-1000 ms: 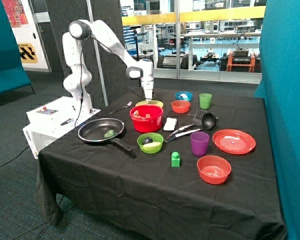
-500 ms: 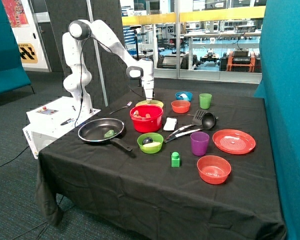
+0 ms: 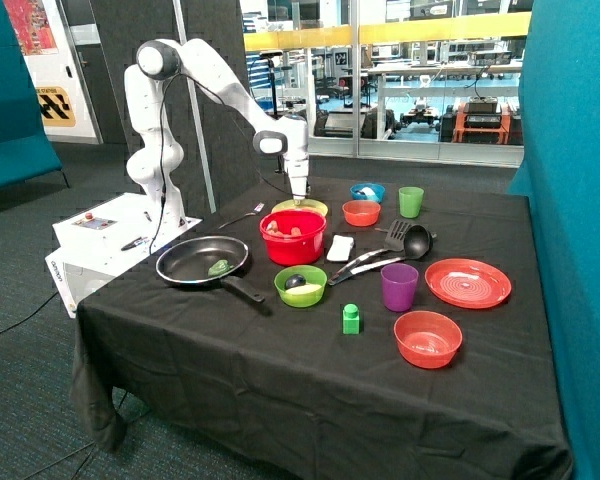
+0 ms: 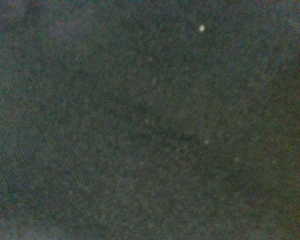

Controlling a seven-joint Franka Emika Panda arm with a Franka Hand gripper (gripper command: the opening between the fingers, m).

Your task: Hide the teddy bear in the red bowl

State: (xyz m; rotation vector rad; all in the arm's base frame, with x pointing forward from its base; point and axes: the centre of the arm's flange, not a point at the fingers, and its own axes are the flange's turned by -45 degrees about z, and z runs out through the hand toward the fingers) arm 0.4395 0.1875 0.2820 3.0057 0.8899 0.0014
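The red bowl (image 3: 293,240) stands near the middle of the black table, deep and straight-sided. Inside it, just below the rim, brown and tan-orange lumps show that look like the teddy bear (image 3: 282,228); most of it is hidden by the bowl's wall. My gripper (image 3: 298,197) points straight down just behind the red bowl, over a yellow-green plate (image 3: 300,207), and holds nothing that I can see. The wrist view is dark and shows nothing I can make out.
A black frying pan (image 3: 202,260) with a green item lies beside the red bowl. In front stand a green bowl (image 3: 300,286), a green block (image 3: 351,318), a purple cup (image 3: 399,286) and a translucent red bowl (image 3: 427,338). A red plate (image 3: 468,282), utensils (image 3: 385,250), small bowls and a green cup (image 3: 411,201) fill the far side.
The arm's wrist has risen very slightly. Nothing on the table has moved.
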